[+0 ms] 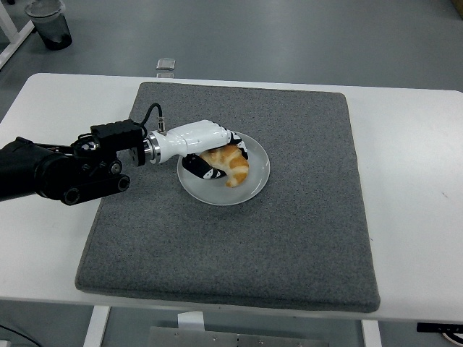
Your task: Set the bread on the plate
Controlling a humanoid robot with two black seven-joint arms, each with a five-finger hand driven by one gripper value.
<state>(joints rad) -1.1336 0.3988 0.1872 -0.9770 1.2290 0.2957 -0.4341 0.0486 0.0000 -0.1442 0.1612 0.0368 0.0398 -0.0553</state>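
Under my work lies a grey felt mat [239, 238], square and flat on the white table [412, 181], reaching almost to its near and far edges. Past the table's far edge, on the grey floor [289, 36], I see a small clear square object [166, 64], and a dark bin [49, 23] at the top left corner.

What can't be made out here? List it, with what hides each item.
Head view only:
- The bread's left part and its underside: covered by the left hand, so whether it rests fully on the plate cannot be told.
- The plate's left rim: hidden under the hand.
- The right arm: out of frame.
- The dark container at top left: cut by the picture's edge.
- The small object beyond the table: too small to identify.
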